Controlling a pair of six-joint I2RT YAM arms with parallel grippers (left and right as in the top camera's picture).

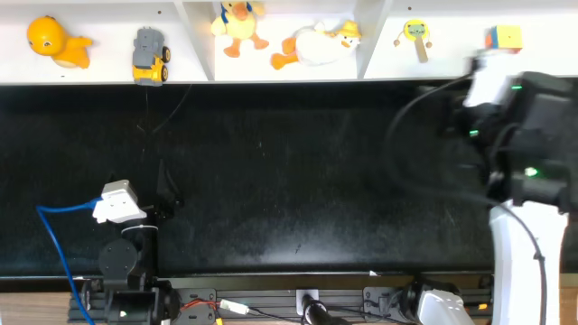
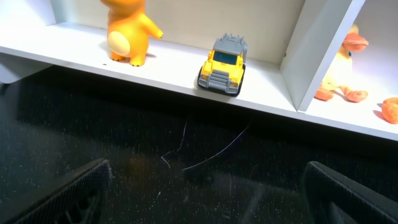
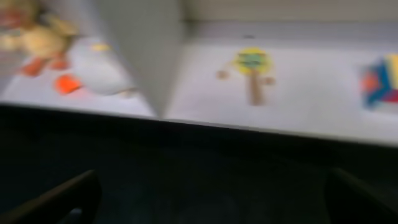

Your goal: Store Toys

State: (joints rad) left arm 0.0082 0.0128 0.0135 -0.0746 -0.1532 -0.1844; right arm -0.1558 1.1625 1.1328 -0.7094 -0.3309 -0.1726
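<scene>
Six toys: all of them sat inside the white three-bay shelf [image 1: 108, 27], so the storing looked finished.
Table: the black scratched table [image 1: 289, 181] ran in front of the shelf, under both arms.
Left tool [image 2: 208, 177]: spread wide, holding nothing, low over the table and facing the left bay.
Right tool [image 3: 211, 193]: spread wide, holding nothing, facing the right bay.
Middle bay: a white plush goose [image 1: 316, 45] lay on its side beside a yellow plush duck [image 1: 238, 23].
Left bay: an orange plastic dinosaur [image 1: 54, 41] and a yellow-and-grey toy truck [image 1: 149, 56] stood apart.
Right bay: a yellow rattle drum on a stick [image 1: 416, 36] and a small multicoloured cube [image 1: 503, 38].
Left to do: probably only parking the arms.
</scene>
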